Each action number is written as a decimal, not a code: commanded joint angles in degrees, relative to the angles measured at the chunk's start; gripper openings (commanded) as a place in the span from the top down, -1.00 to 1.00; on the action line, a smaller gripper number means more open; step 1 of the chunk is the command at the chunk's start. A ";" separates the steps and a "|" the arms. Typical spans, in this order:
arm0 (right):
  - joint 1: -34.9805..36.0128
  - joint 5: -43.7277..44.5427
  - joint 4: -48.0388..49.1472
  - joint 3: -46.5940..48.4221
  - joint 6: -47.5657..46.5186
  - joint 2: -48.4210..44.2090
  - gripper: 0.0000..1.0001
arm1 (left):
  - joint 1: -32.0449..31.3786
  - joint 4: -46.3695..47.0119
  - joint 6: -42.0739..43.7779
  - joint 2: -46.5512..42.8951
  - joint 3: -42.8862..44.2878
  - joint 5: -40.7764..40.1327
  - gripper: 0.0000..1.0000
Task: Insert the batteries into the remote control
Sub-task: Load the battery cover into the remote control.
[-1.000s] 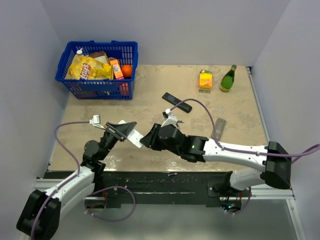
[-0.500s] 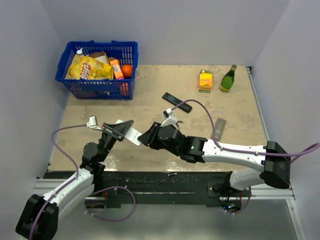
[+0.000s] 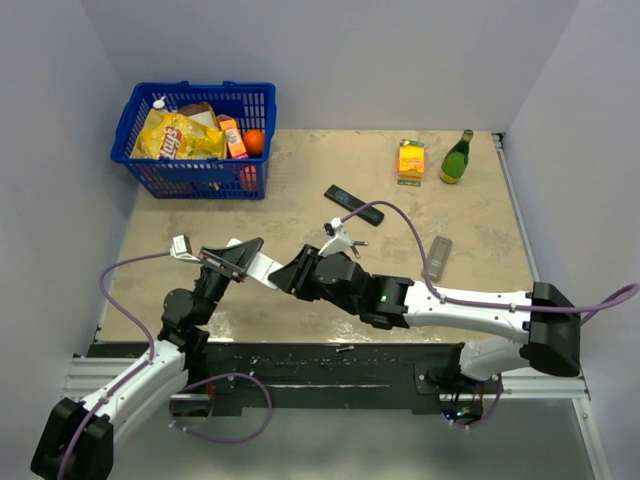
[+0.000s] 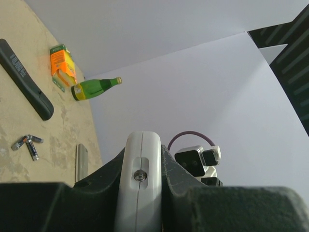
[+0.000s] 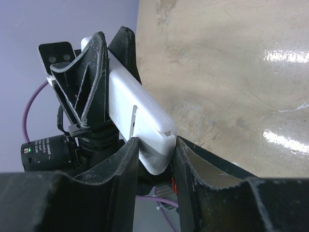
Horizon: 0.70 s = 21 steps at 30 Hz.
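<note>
I am holding the slim white plastic remote control (image 4: 140, 186) up off the sandy tabletop (image 3: 300, 170) in my left gripper (image 3: 243, 258), jaws clamped tight across its left end. My right gripper (image 5: 155, 143) is straddling the right end with narrow jaws, and both fingers are pressing on the casing's long edges as far as the wrist view shows. So the remote control is hanging tilted in the air between the two grippers, near and left of centre.

The batteries (image 4: 26, 142), tiny dark grey cylinders with silvery ends, are lying in a loose cluster on the tabletop. They are well apart from both grippers, farther away and to the right of my left one, between a long black remote (image 4: 26, 79) and a flat grey strip (image 4: 81, 162). The top view is showing them too, just on the near side of the black remote.

Handling, my guess: the batteries are looking light, stiff, smooth and round, so rolling and slipping easily. I am thinking one is best taken across its middle, jaws square to its length. The remote control is looking like light rigid plastic, and gripping it by the long edges is leaving the faces free. Whether its battery bay is open, I cannot tell.
</note>
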 commanded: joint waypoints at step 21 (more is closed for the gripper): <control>0.80 3.02 4.81 -4.27 -6.57 -7.44 -0.71 | -1.97 6.31 -3.22 2.26 -4.38 1.30 1.00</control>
